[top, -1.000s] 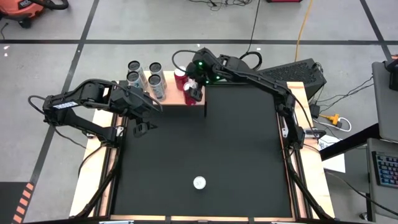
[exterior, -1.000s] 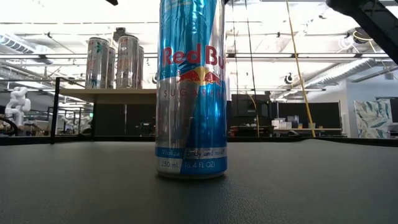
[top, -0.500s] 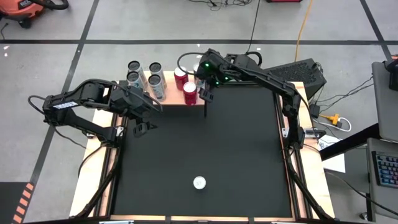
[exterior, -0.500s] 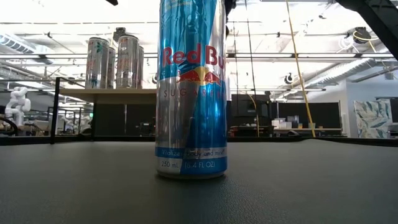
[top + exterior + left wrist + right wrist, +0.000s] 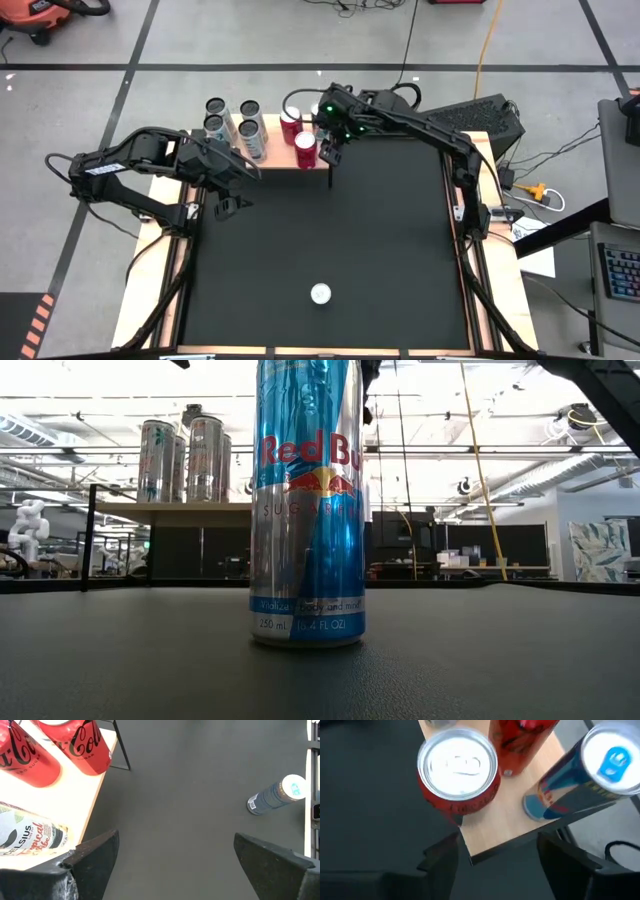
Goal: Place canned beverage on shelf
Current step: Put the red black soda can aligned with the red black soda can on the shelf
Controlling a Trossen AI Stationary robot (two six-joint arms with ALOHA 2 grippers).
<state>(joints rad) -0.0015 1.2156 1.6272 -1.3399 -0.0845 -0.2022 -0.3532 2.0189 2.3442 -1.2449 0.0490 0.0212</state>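
Right gripper [image 5: 331,152] (open) hovers above shelf [image 5: 278,158]

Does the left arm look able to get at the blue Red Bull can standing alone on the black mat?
Probably yes. The Red Bull can stands alone on the black mat, nothing around it, and the left gripper hovers open near the shelf. It is a long stretch, though.

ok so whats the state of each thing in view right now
red cola can: upright on shelf, released
light wooden shelf: holds several cans
blue-and-silver energy drink can: upright on black mat
right gripper: open, beside red can
left gripper: open, empty, near shelf
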